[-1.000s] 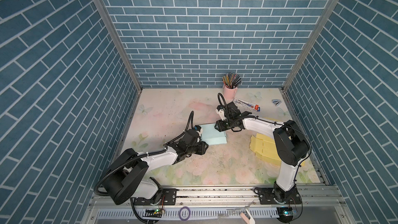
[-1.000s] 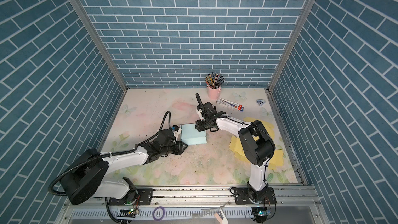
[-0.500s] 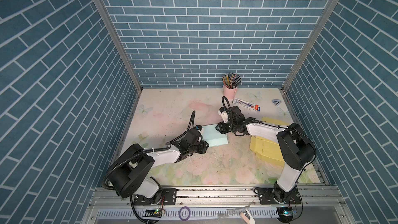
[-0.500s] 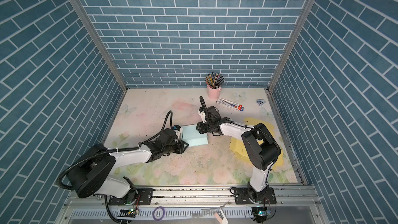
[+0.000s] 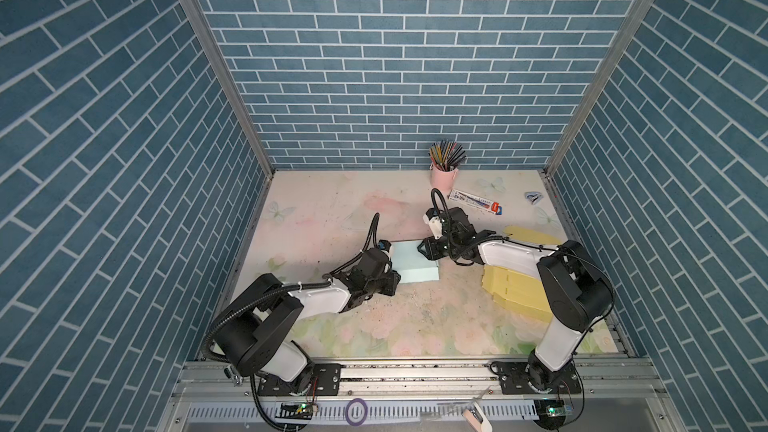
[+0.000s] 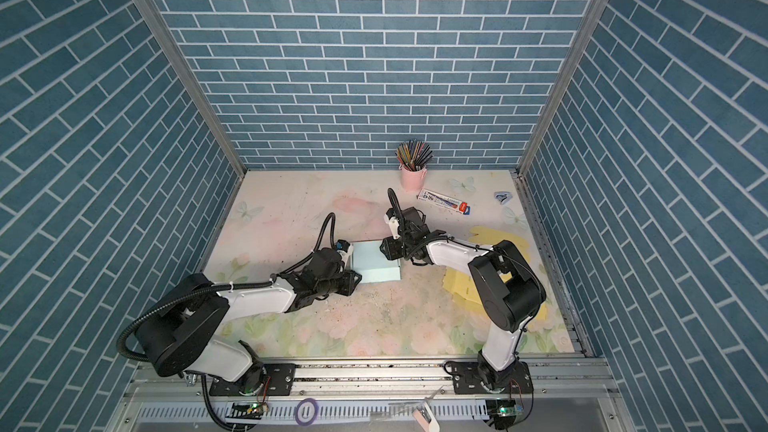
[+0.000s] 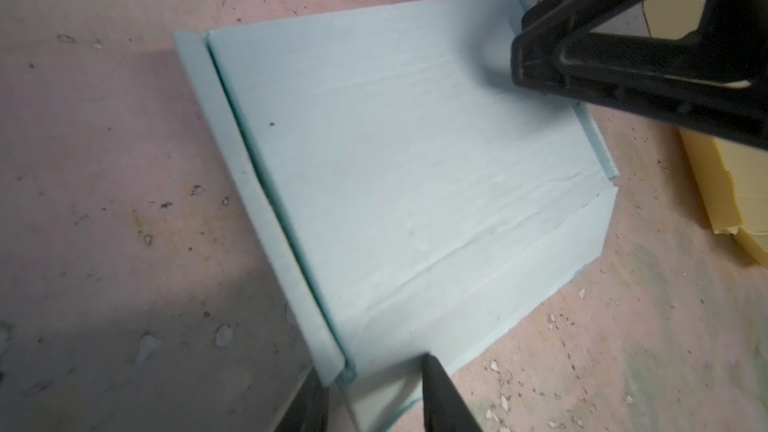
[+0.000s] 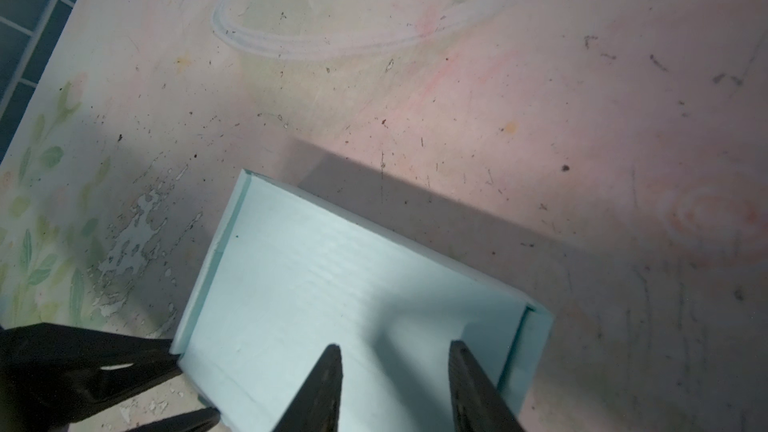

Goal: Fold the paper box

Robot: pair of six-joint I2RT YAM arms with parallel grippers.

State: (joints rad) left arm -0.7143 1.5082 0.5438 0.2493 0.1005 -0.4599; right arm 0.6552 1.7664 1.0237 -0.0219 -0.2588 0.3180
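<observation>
Right arm low; the flat pale-blue paper box [image 5: 415, 265] is left mid floral tabletop [image 5: 332, 218], between both arms.
Its near corner is straddled by the parted left gripper [image 7: 372, 371]; the opposite corner is overhung by the right gripper [image 8: 395, 349], also unclenched and empty.

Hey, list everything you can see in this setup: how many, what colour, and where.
paper box: one, light blue, middle of the table
cardboard sheets: a stack, yellow, right side
cup: one, pink, back wall
pencils: many, mixed colours, standing in the cup
tube: one, white with red end, lying beside the cup
small object: one, blue-white, back right corner
tape ring: one, purple, in front of the table
left gripper: black, at the box's near-left corner, open
right gripper: black, over the box's far-right corner, open
</observation>
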